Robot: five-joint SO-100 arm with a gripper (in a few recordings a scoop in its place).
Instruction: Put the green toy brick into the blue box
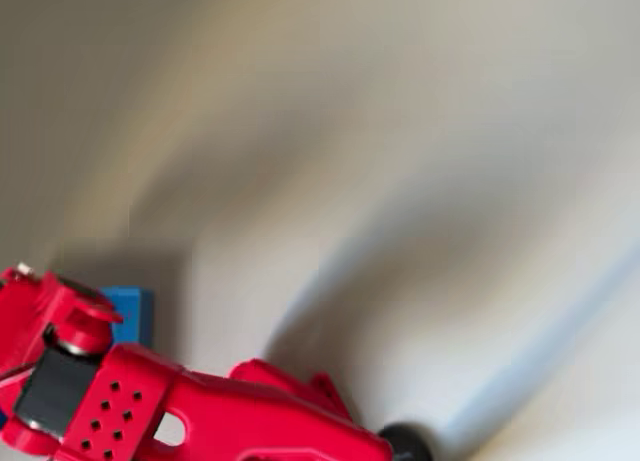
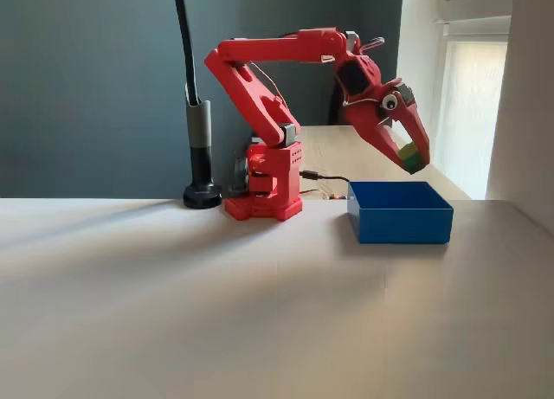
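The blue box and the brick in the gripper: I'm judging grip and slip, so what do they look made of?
Blue box: probably plastic, with even bright colour, thin straight walls and a smooth, slightly matte face. Brick: likely hard plastic with a lime layer over darker green; its finish is too small to tell. It is held in the gripper above the box.

Blue box [image 2: 400, 217] smooth plastic; table [image 2: 216, 295] matt
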